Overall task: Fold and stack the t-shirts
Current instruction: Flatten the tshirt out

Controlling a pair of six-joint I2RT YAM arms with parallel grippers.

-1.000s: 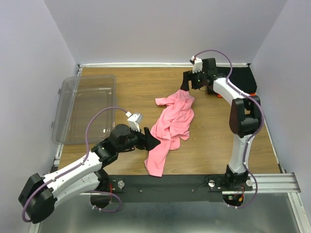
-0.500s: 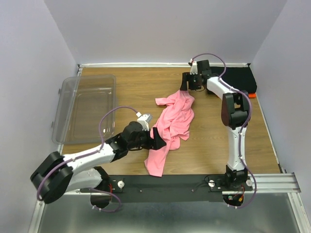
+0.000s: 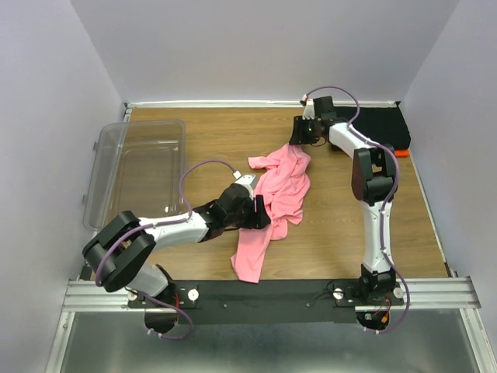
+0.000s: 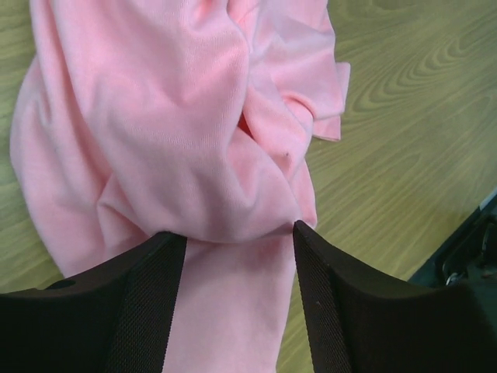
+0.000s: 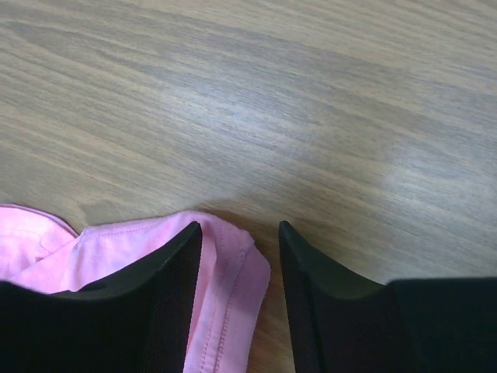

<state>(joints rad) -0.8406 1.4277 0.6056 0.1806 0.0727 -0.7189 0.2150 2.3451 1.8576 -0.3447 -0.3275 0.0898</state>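
1. On table (image 3: 210, 144) centre, saw pink t-shirt (image 3: 273, 203) crumpled in a long heap running near to far.
2. Found left gripper (image 4: 237, 233) at its near-left edge, fingers (image 4: 147, 295) spread astride a bunched fold, both touching cloth.
3. Found right gripper (image 5: 239, 233) at its far corner, fingers spread around the hem, not yet pinching.
4. Spotted black t-shirt (image 3: 384, 124) in far-right corner, orange-red t-shirt (image 3: 401, 153) peeking beside it, clear tub (image 3: 132, 171) at left.

walls (image 3: 256, 47): pale lilac | table (image 3: 225, 140): brown wood-grain | near edge: black rail (image 3: 272, 294)
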